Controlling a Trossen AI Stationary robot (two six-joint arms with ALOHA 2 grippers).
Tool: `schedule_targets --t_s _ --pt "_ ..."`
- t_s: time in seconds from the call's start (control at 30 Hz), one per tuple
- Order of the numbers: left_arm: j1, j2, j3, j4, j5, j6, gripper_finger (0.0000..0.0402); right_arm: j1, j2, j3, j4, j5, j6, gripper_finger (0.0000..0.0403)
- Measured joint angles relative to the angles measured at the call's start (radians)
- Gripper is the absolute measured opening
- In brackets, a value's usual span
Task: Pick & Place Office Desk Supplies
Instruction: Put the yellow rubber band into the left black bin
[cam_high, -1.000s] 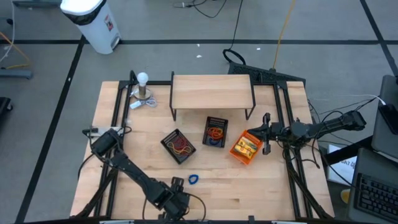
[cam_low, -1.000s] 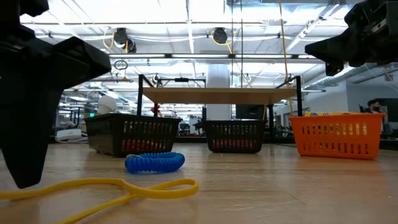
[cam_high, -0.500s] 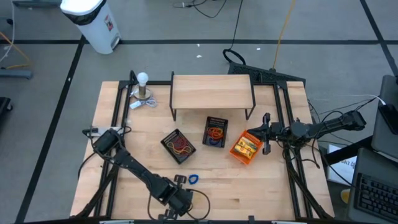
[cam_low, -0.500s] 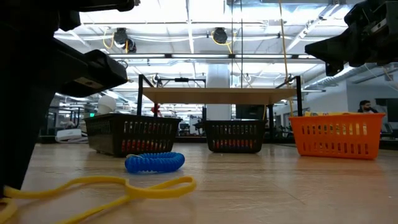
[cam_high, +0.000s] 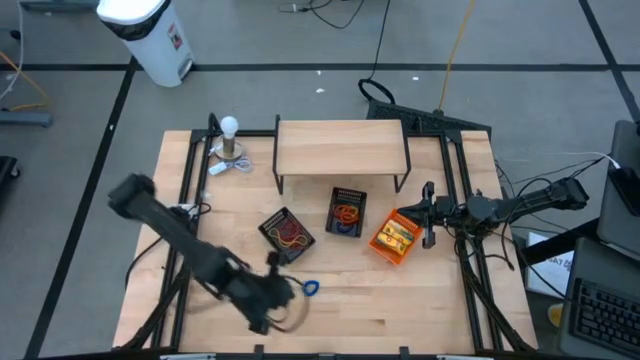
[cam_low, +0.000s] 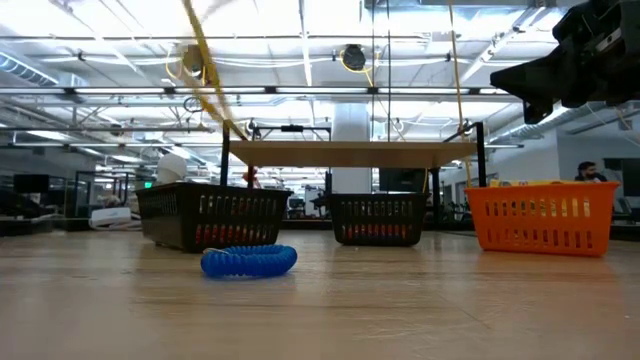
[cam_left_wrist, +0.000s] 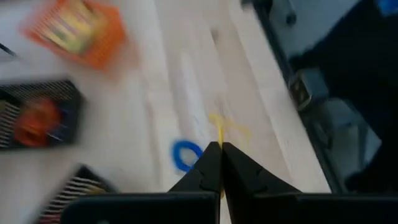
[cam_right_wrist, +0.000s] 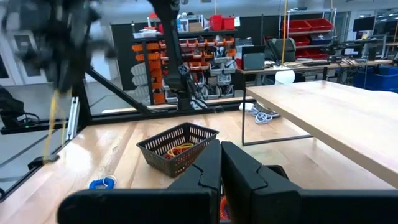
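The left gripper (cam_left_wrist: 220, 149) hangs above the front of the wooden table (cam_high: 420, 300), its fingers pinched together on a yellow rubber band (cam_left_wrist: 219, 132) that dangles from their tips. Just beside it, a blue rubber band (cam_high: 311, 288) lies on the table in front of two black mesh baskets (cam_high: 287, 234) holding red and orange bands. The right gripper (cam_high: 428, 214) waits closed and empty beside the orange basket (cam_high: 394, 236) near the right edge.
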Motion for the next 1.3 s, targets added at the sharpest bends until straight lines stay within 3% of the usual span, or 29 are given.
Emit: schedule_targets --t_s 0.3,0.53,0.77,0.93,1.1,1.3 --pt "0.028 -0.404 -0.231 0.061 -0.128 0.124 0.0001 0.0 0.0 0.0 -0.025 0.0 0.023 0.0" --pt "0.045 -0.669 -0.44 0.27 -0.132 0.337 0.0001 0.0 0.0 0.0 -0.015 0.0 0.023 0.0" --pt "0.173 -0.91 -0.517 0.287 -0.121 0.39 0.0 -0.001 -0.001 0.0 0.107 -0.014 0.012 0.0" --pt "0.301 -1.033 -0.625 0.302 -0.042 0.403 0.0 -0.001 0.0 0.0 0.094 -0.126 -0.006 0.0" --pt "0.441 -1.175 -0.776 0.414 0.169 0.392 0.0 -0.001 0.0 0.0 0.062 -0.126 -0.01 0.0" --pt "0.502 -1.317 -0.891 0.495 0.259 0.385 0.0 -0.001 -0.001 0.0 0.1 -0.124 -0.008 0.0"
